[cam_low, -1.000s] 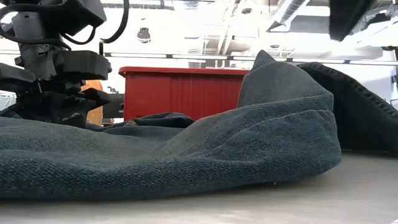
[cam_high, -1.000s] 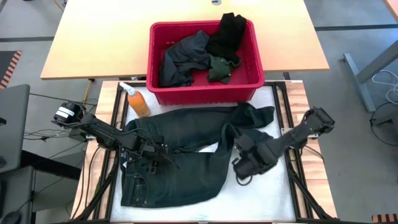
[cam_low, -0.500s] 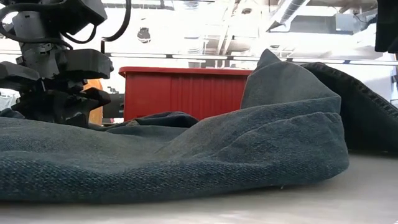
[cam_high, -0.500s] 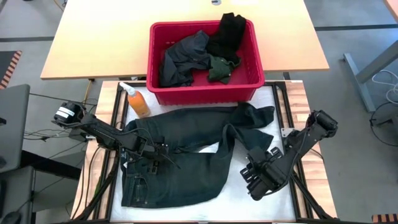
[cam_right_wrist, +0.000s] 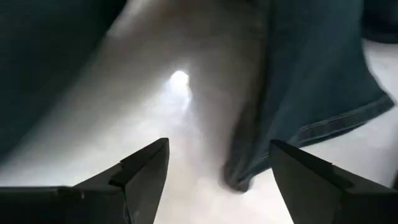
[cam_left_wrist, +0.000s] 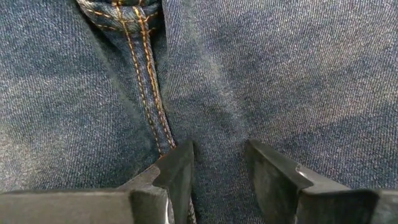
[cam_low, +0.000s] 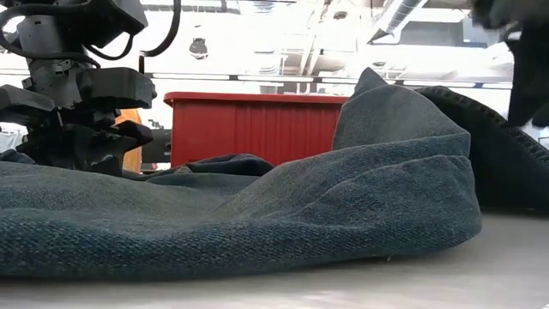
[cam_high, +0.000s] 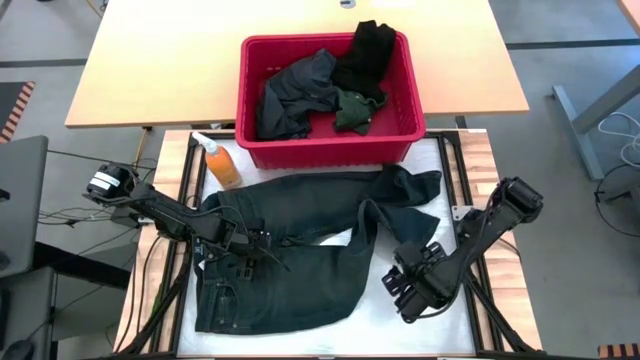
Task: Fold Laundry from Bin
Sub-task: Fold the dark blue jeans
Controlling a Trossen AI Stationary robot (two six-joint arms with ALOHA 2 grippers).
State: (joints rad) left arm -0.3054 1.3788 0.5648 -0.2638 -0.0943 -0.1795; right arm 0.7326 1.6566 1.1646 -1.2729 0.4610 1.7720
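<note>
**Jeans spread flat, left gripper pinned at the crotch seam**

Now I see the dark navy denim jeans (cam_high: 300,250) lying spread across the white table mat (cam_high: 440,170) in front of the red slotted plastic bin (cam_high: 325,140), waistband toward the near left, one leg doubled back toward the bin's right corner. My left gripper (cam_high: 250,248) sits low on the jeans near the fly; through its wrist camera the fingers (cam_left_wrist: 177,171) stand partly apart and press into the denim on either side of the orange-stitched seam (cam_left_wrist: 146,93). I cannot tell whether cloth is actually pinched between them.

My right gripper (cam_high: 415,288) hangs over bare mat just beside the folded leg's edge, jaws spread wide with nothing between them; its wrist view shows a denim hem (cam_right_wrist: 311,112) ahead of the fingertips.

Inside the bin lie a grey-blue crumpled garment (cam_high: 295,95), a black piece (cam_high: 365,55) draped over the far rim, and a dark green bundle (cam_high: 352,110). An orange plastic bottle (cam_high: 220,160) stands at the bin's left corner, touching the jeans' edge.
</note>
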